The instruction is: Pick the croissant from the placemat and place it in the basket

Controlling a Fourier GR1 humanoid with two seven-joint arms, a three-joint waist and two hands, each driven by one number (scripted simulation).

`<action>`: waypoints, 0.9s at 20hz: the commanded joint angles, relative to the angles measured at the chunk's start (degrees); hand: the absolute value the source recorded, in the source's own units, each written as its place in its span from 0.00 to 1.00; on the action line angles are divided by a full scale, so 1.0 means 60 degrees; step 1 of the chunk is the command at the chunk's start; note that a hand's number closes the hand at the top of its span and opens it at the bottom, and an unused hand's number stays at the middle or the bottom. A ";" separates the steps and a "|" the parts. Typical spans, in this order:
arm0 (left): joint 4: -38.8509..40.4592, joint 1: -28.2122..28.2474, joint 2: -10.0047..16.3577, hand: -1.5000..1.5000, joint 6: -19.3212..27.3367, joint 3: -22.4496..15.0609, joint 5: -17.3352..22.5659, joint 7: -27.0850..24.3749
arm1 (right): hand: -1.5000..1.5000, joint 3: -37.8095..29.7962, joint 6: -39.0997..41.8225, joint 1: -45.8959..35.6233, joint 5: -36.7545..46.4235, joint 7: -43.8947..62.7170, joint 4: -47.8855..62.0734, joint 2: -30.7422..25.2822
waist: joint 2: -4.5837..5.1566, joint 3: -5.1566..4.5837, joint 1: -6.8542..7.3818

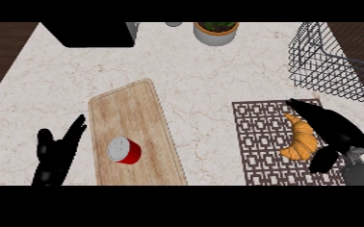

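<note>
Right robot hand (pixel 336 129) beside croissant (pixel 301 140), patterned placemat (pixel 259 142), wire basket (pixel 323 65)

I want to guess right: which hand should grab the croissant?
The right hand. It is beside the croissant on the placemat, and the basket is on that side. The left hand rests beyond the cutting board.

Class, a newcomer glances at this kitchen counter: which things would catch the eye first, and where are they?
The golden croissant on the patterned placemat at the lower right stands out, with the black right robot hand open beside it. Next comes the red cup on the wooden board left of centre, then the wire basket at the upper right.
</note>
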 commanded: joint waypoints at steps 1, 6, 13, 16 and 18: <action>-0.0147 0.0016 -0.0310 0.50 0.0103 -0.0157 -0.0089 0.0732 | 0.00 -0.0286 -0.0204 0.0230 0.0255 -0.0392 0.0110 0.0102 | 0.0048 -0.0080 -0.0033; 0.0494 0.0107 -0.0069 0.50 -0.0406 0.0300 0.0111 0.0130 | 0.00 -0.0522 0.0228 -0.0160 0.0344 -0.0501 0.0198 0.0099 | 0.0051 -0.0082 -0.0015; 0.0737 0.0194 -0.0124 0.50 -0.0549 0.0378 -0.0067 -0.0263 | 0.00 0.0050 -0.0677 0.0204 0.1183 -0.0241 0.0671 0.1206 | 0.0050 -0.0084 -0.0039; -0.0014 -0.0190 -0.0337 0.50 -0.0158 0.0178 -0.0168 0.1035 | 1.00 -0.0193 -0.0938 -0.0080 0.1337 -0.1858 0.1287 0.0244 | 0.0051 -0.0078 -0.0036; 0.0544 0.0214 -0.0106 0.50 -0.0567 0.0397 -0.0135 0.0026 | 1.00 0.0198 -0.1567 -0.0522 0.2036 -0.1822 0.1906 0.0569 | 0.0065 -0.0079 0.0029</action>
